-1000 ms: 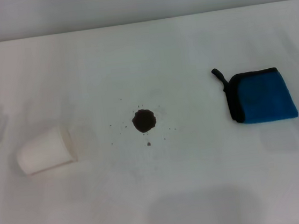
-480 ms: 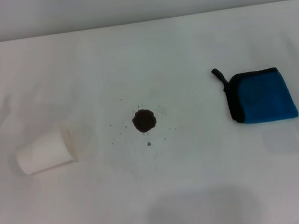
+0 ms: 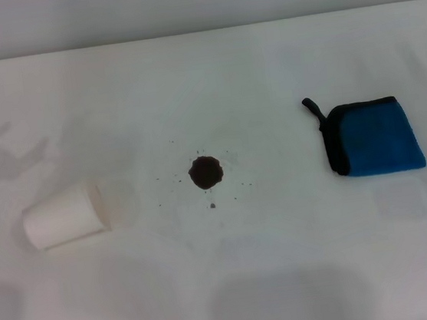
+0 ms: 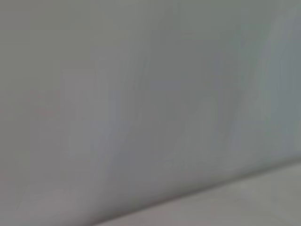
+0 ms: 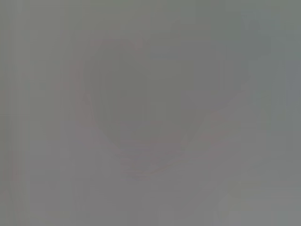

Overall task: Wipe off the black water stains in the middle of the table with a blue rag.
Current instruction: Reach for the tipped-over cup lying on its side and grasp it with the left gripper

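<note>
White table (image 3: 265,69): head view alone shows stains (image 3: 206,172), blue rag (image 3: 377,137); left hand open, right hand's state untellable.

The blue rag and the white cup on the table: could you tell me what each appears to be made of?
The blue rag looks like soft matte cloth, folded, with black stitched edging and a black loop. The white cup, lying on its side, looks like thin matte paper, though plastic cannot be ruled out. The table is smooth and matte white.

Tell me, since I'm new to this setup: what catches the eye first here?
The small round black blot ringed by specks sits mid-table on the plain white tabletop. To its right lies the bright blue black-edged rag; to its left, a white paper cup on its side.
</note>
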### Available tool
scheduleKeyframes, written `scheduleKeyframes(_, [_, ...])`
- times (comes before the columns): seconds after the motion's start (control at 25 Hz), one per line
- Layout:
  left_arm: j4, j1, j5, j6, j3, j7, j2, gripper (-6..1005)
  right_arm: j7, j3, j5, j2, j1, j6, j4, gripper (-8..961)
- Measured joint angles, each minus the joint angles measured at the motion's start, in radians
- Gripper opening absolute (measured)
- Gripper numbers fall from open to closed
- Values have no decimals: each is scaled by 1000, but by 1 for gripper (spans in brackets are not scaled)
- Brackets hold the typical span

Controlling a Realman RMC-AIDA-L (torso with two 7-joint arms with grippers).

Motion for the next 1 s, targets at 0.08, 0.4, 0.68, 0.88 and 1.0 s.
scheduleKeyframes(0.08, [-64, -44, 84, 41, 0, -10, 6, 865, 0, 2, 3, 0, -2, 8, -1, 871])
scheduleKeyframes(0.4, [-100, -237, 528, 174, 2, -24, 85, 860, 0, 4, 3, 0, -7, 20, -2, 872])
scheduleKeyframes(0.68, [-106, -340, 753, 171, 4, 34, 60, 855, 5, -7, 0, 0, -16, 64, 5, 872])
scheduleKeyframes(0.88, [-108, -362, 783, 168, 4, 104, 40, 851, 8, -8, -1, 0, -25, 88, 21, 871])
scheduleKeyframes(1.0, [-109, -375, 809, 164, 4, 133, 21, 849, 8, -9, -1, 0, -30, 92, 27, 871])
